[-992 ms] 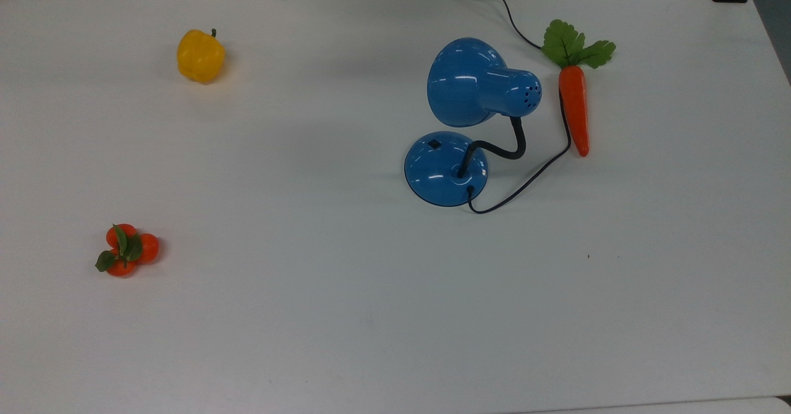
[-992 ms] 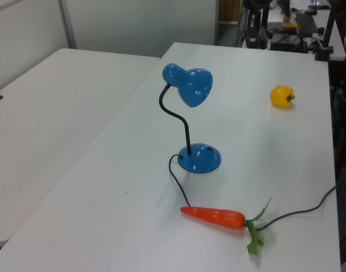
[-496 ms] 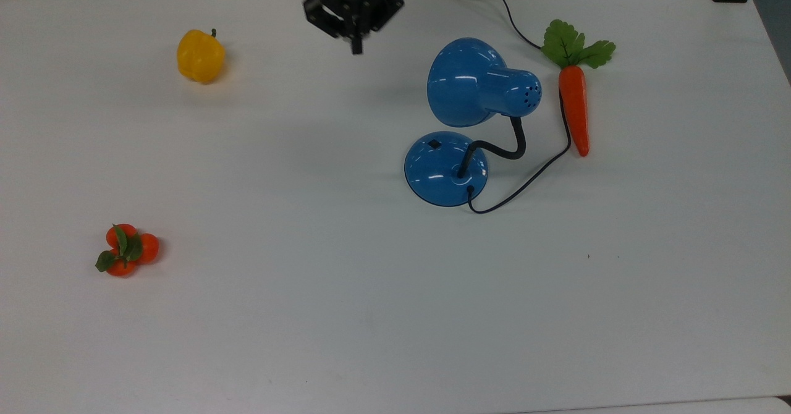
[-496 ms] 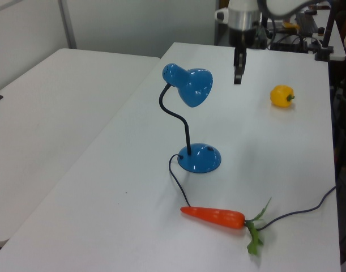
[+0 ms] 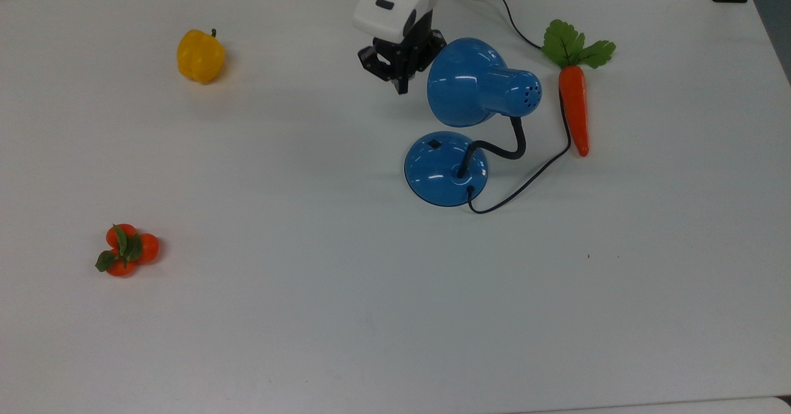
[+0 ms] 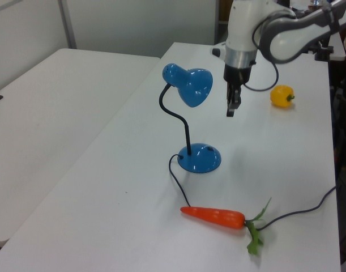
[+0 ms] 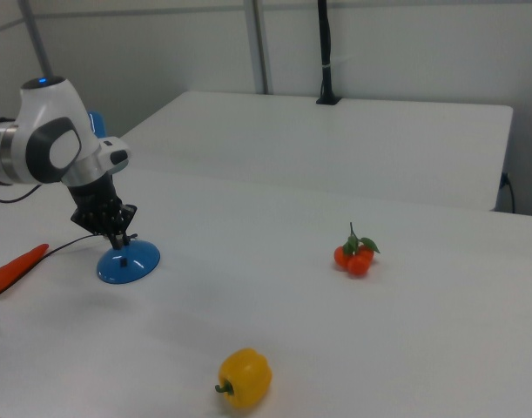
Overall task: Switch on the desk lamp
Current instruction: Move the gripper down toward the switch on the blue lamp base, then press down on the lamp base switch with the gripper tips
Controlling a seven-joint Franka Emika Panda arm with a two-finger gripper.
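While the desk lamp [image 5: 460, 123] stands upright on the white table [image 5: 346, 315], toward its far edge in the top view, the gripper [image 5: 401, 86] hangs in the air just beside the dome shade [image 5: 460, 83], on the top view's left of it, touching nothing. Its fingers [image 6: 231, 106] point down, pressed together and holding nothing. The round base carries a small black switch [image 5: 434, 144]. A carrot [image 5: 575, 108] lies beside the black cord [image 5: 531, 179]; a yellow pepper [image 5: 200, 55] and tomatoes [image 5: 126, 250] sit well apart.
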